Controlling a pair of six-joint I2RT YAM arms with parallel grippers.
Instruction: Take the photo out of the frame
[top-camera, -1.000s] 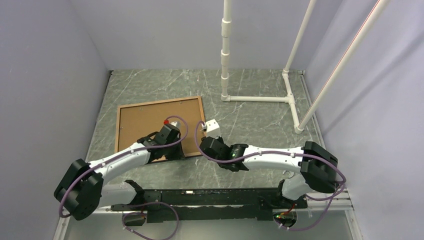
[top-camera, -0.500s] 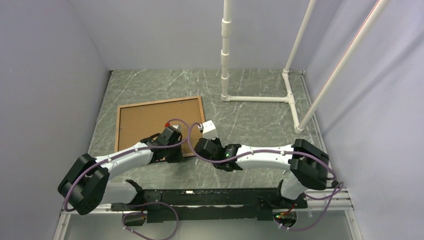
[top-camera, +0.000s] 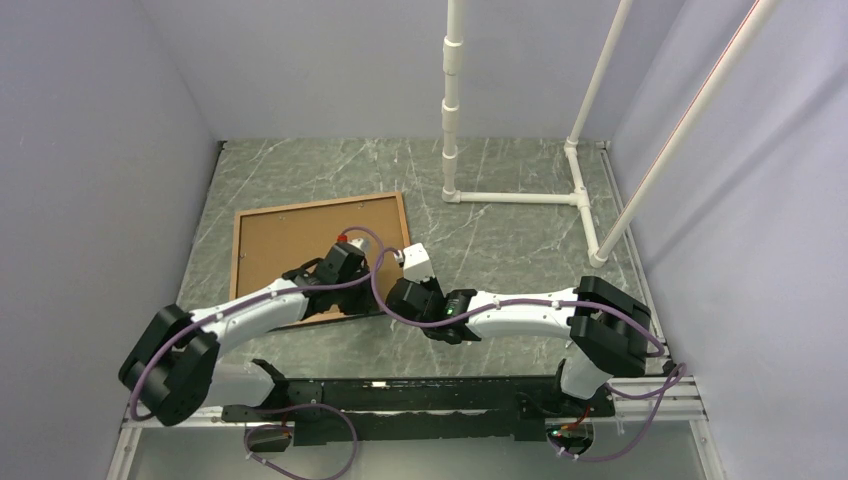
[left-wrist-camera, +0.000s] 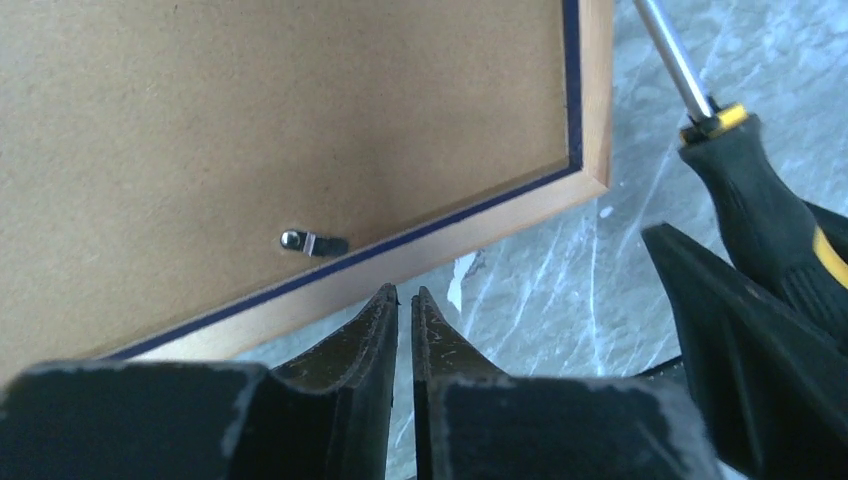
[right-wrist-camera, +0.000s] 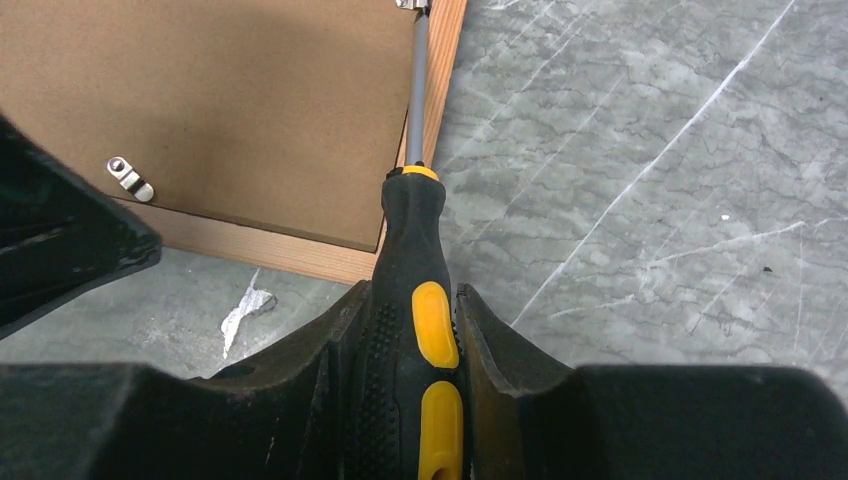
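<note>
- The frame (top-camera: 237, 250) lies face down on the counter (top-camera: 500, 250), toward 9 o'clock of its middle.
- The photo (top-camera: 290, 240) sits in the frame, brown back up, with a navy line showing between back and wooden rim.
- A small metal clip (left-wrist-camera: 312, 241) lies on the back near the frame's 6 o'clock rail; the right wrist view shows one such clip too.
- Left hand (left-wrist-camera: 404, 295): fingers almost together with only a slit between them and nothing in it. Their tips are right at the 6 o'clock rail; I cannot tell if they touch it.
- Right hand (right-wrist-camera: 415, 290), at the frame's 4 o'clock corner, is clamped on a screwdriver (right-wrist-camera: 410, 230) with a black-and-yellow handle.
- Its shaft points to 12 o'clock along the frame's 3 o'clock rail, the tip cut off at the view's top.
</note>
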